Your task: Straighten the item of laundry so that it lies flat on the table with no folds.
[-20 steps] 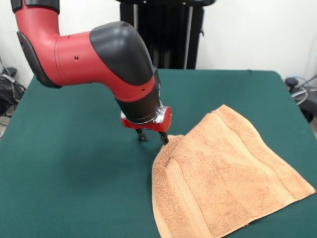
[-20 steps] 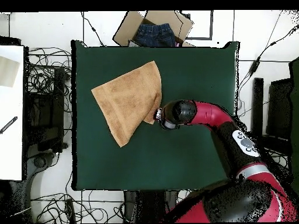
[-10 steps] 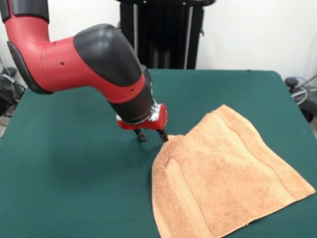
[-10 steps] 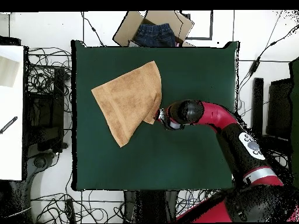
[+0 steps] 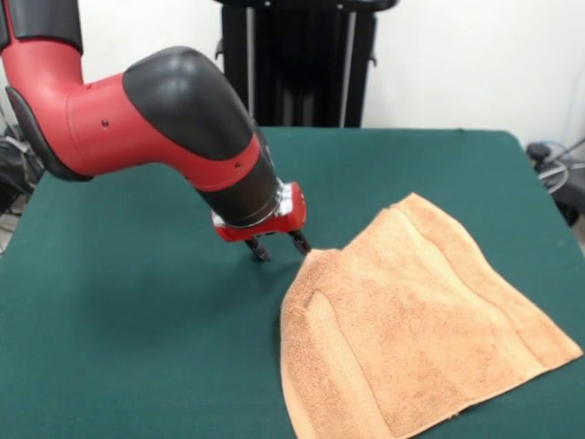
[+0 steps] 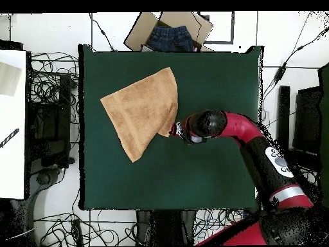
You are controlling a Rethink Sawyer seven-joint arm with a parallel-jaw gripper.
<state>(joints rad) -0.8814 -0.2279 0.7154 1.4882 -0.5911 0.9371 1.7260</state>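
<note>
The orange-tan towel lies on the right half of the green table, folded into a rough triangle with a doubled flap and ridge along its left edge. In the overhead view the towel sits in the table's upper left part. My gripper hovers low at the towel's far left corner, open, fingers pointing down. One fingertip sits right at the corner's edge; nothing is between the fingers. From overhead the gripper is at the towel's right edge.
A cardboard box holding blue jeans sits beyond the table's top edge in the overhead view. Cables and black stands ring the table. A white surface stands to the left. Bare green felt spreads around the towel.
The arm's elbow has swung lower and to the side, and the gripper has tilted and lifted slightly at the towel's corner. The towel has not moved.
</note>
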